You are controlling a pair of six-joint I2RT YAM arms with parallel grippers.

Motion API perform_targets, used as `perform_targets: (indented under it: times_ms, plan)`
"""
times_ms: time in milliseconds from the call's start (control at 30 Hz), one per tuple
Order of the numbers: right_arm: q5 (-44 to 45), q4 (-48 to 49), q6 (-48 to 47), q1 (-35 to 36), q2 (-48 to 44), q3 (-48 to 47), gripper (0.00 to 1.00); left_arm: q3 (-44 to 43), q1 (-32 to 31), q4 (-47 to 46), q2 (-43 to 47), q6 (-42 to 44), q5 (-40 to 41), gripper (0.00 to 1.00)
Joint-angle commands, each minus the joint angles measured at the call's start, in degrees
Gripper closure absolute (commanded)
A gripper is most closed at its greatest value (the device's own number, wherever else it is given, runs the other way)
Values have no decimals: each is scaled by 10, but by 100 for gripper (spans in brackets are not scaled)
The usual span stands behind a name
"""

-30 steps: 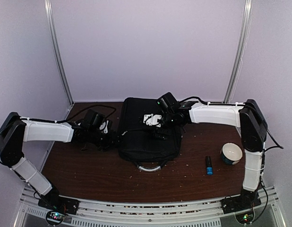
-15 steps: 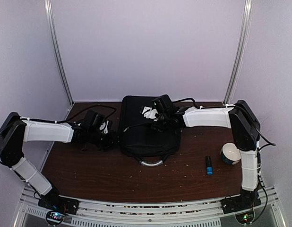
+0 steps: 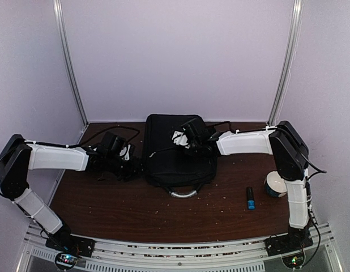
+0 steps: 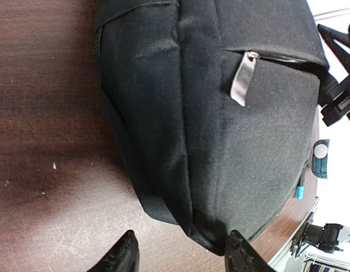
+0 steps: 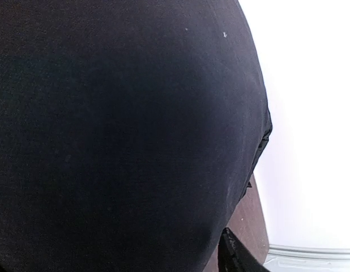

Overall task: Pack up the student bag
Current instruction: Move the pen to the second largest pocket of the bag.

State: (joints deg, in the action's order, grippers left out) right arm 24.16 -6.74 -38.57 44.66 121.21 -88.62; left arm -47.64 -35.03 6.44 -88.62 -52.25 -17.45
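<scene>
bag looks soft, floppy; I'd grab loop at its near edge. left gripper jaws apart, empty; right gripper: can't tell.

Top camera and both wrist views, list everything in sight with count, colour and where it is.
student bag: one, black, flat at the table's middle back
loop handle: one, grey, bag's near edge
zipper pull: one, silver, on a bag pocket
stick: one, black with blue end, right of the bag
bowl: one, white inside, teal outside, far right
table: one, dark brown, crumb-speckled
left gripper: one, black, open, at the bag's left corner
right gripper: one, black, over the bag; jaws unreadable
</scene>
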Motion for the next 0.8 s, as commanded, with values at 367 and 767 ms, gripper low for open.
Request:
perform_targets:
  times_ms: [367, 767]
  plan:
    - [-23, 13, -2, 26, -61, 28, 68, -6, 3, -20, -9, 18, -7, 47]
    - [-48, 2, -3, 37, -29, -15, 67, -1, 3, -9, 3, 29, 0, 47]
